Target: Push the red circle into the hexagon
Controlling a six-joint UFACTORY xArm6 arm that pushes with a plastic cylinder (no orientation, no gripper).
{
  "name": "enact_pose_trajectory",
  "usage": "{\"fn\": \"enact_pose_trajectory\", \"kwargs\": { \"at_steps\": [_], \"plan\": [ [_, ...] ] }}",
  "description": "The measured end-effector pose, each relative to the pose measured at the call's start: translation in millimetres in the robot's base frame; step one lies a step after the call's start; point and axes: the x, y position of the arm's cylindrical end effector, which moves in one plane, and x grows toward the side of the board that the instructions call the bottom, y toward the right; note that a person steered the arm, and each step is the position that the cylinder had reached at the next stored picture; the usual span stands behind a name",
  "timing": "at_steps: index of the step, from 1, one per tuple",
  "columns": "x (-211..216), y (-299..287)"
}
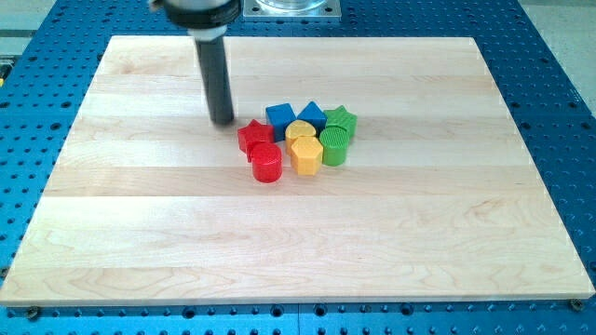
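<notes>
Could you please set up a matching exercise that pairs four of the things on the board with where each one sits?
Things:
1. my tip
2. red circle
3. yellow hexagon
4. green star

Places:
A. at the view's right top corner of the cluster
B. just right of the red circle, almost touching it
C. off the cluster's left edge, upper left of the red star
D. at the cluster's bottom left, below the red star

Pairs: 1-C, 2-D, 3-B, 4-A
</notes>
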Motion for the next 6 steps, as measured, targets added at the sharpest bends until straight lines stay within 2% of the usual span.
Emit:
{"fn": "enact_pose_trajectory", "kwargs": {
  "at_steps": [1,2,4,5,6],
  "plan": [
    [75,12],
    [80,41],
    [45,87],
    [45,153],
    [57,176]
  ]
}}
